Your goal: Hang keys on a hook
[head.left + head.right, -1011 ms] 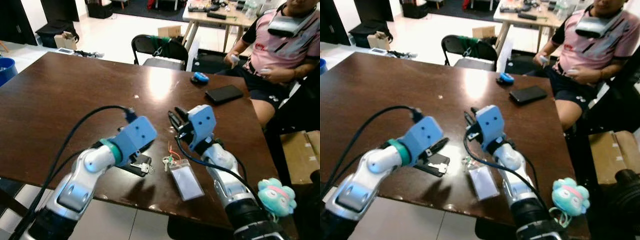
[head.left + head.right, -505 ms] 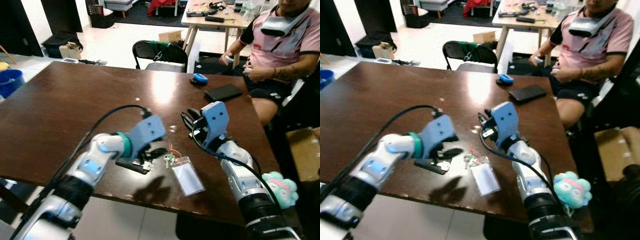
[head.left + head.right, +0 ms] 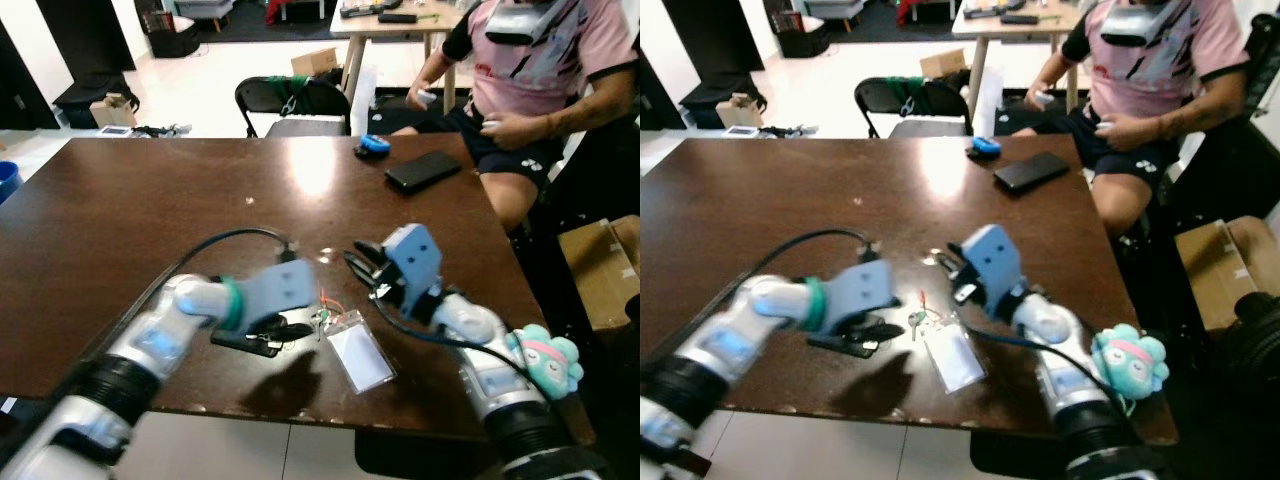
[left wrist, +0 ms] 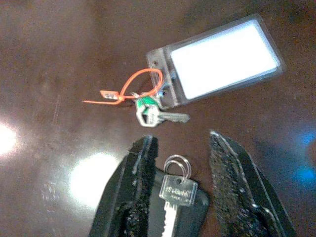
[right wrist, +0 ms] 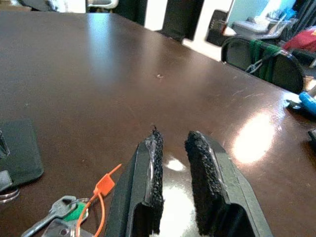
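Left wrist view puts the left gripper (image 4: 180, 163) right over its target: the jaws are spread, one to each side of a silver key (image 4: 176, 190) that lies on a small black fob (image 4: 177, 217) on the dark desk (image 4: 44, 59). Nothing is pinched yet. To do this grab well, I'd say the jaws should sink until their tips touch the wood, then close across the key's square head just below its split ring, so it can't pivot or slide off the fob. A slow, level lift would follow.

From the head camera, this key sits near the desk's front edge, at about seven o'clock from the phone (image 3: 423, 171). At three o'clock from it lies a second bunch (image 3: 322, 320): a key with a green cap, an orange zip tie and a clear badge holder (image 3: 358, 353). The two sets lie close but apart, so a stray nudge seems the main risk.

The right gripper (image 5: 173, 143) hovers above the desk beside that bunch, jaws slightly parted and holding nothing.

The arm's motion blur hides whether fob and key are joined.
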You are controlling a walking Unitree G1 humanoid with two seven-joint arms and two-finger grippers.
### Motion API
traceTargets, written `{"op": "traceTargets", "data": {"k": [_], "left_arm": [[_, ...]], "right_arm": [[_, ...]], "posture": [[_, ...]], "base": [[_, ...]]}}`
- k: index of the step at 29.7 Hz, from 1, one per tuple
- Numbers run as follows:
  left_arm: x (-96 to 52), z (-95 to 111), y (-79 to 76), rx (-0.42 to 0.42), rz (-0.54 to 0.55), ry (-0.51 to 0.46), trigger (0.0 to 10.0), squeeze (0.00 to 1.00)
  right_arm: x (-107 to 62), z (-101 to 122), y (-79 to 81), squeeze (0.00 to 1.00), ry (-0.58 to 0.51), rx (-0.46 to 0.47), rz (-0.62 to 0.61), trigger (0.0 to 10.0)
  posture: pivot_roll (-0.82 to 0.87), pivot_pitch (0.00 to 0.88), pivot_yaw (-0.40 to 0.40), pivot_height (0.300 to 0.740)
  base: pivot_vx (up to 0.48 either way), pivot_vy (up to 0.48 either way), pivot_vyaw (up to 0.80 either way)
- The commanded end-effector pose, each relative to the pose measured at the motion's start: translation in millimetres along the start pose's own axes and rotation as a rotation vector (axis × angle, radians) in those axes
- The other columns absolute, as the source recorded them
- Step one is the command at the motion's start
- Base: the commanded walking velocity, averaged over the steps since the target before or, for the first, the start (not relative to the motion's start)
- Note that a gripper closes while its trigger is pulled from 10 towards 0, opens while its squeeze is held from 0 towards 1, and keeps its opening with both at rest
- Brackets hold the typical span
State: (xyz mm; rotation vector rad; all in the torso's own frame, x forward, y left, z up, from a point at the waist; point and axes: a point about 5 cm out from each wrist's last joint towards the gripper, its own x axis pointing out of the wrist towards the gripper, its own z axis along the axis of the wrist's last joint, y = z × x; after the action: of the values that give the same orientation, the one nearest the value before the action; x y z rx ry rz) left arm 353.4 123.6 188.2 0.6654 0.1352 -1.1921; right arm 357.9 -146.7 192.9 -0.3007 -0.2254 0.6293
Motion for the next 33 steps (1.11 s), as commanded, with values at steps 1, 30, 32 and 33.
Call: {"op": "traceTargets", "data": {"k": [1,30,32,33], "left_arm": [[2.6,3.6,8.7,-0.099,-0.008,-0.056,10.0,0.00],[-43.5,19.3,-54.8,0.291,0.398,0.143,10.0,0.00],[-45.7,17.5,-57.0,0.286,0.370,0.162,10.0,0.00],[-47.1,16.2,-58.8,0.283,0.348,0.174,10.0,0.00]], "right_arm": [[8.4,7.0,-0.2,0.00,-0.051,0.051,-0.016,10.0],[-10.1,9.0,63.6,0.00,-0.086,0.089,0.261,10.0],[-9.9,9.8,65.3,0.00,-0.080,0.092,0.284,10.0],[-9.7,10.2,66.3,0.00,-0.076,0.095,0.301,10.0]], "posture": [[0.06,0.114,0.115,0.740],[0.17,0.105,0.116,0.740],[0.17,0.104,0.113,0.740],[0.17,0.104,0.113,0.740]], "base": [[0.000,0.000,0.00],[0.000,0.000,0.00],[0.000,0.000,0.00],[0.000,0.000,0.00]]}}
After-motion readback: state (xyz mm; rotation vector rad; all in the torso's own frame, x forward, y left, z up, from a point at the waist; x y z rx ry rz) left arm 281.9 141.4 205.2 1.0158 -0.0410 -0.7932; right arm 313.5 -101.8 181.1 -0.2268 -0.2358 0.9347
